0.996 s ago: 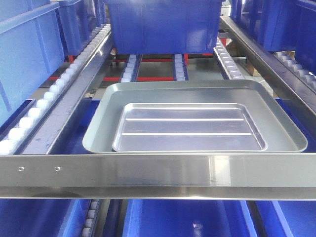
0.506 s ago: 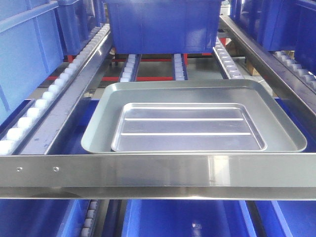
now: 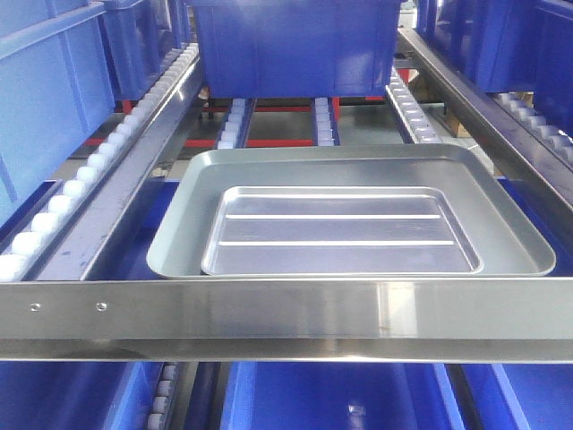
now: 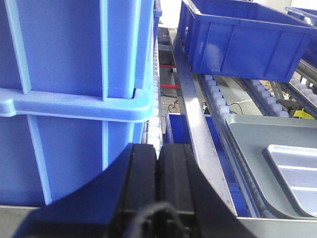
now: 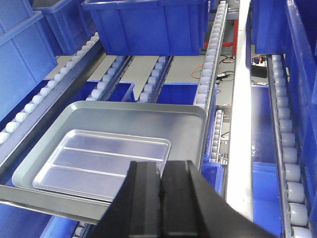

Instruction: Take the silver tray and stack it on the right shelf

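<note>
Resting flat inside the larger grey tray (image 3: 179, 242), the silver tray (image 3: 340, 231) lies on the right shelf (image 3: 286, 309) just behind its front crossbar. The right gripper (image 5: 161, 198) is held back from the trays, fingers pressed together, empty. The left gripper (image 4: 158, 183), likewise closed, faces blue bins (image 4: 74, 99).

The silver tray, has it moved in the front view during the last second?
Barely: the silver tray and the grey tray beneath drifted slightly left, together with the crossbar holes, so probably the camera moved.
</note>
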Controlling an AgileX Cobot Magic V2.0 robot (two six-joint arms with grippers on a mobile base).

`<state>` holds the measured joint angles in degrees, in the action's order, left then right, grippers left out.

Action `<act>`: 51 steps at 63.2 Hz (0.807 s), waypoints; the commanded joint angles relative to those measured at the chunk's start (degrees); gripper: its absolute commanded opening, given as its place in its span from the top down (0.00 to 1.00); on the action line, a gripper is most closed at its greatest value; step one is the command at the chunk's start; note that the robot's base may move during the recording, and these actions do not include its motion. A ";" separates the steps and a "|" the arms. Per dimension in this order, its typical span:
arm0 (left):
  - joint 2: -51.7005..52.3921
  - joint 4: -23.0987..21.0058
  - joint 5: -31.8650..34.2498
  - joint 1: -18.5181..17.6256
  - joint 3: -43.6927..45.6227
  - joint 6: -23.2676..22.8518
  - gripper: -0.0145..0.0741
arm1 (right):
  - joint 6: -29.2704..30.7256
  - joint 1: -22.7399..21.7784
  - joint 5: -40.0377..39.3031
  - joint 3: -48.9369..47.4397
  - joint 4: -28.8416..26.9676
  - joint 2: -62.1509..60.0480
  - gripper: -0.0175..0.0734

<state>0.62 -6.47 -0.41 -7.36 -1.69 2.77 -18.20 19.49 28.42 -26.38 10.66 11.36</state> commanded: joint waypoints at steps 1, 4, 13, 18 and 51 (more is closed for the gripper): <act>0.80 -0.47 5.37 0.11 -1.10 0.20 0.94 | 0.61 0.07 -5.15 -1.47 1.20 0.63 0.75; 0.80 -0.47 5.37 0.11 -1.10 0.20 0.94 | 0.61 0.07 -5.15 -1.47 1.20 0.63 0.75; 0.80 -0.47 5.37 0.11 -1.10 0.20 0.94 | 0.61 0.07 -5.15 -1.47 1.20 0.63 0.75; 0.80 -0.47 5.37 0.11 -1.10 0.20 0.94 | 0.61 0.07 -5.15 -1.47 1.20 0.63 0.75; 0.80 -0.47 5.37 0.11 -1.10 0.20 0.94 | 4.49 -11.38 -16.24 5.45 -0.01 0.55 0.75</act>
<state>0.62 -6.47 -0.41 -7.36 -1.69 2.77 -15.92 11.42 19.42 -22.01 11.92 11.36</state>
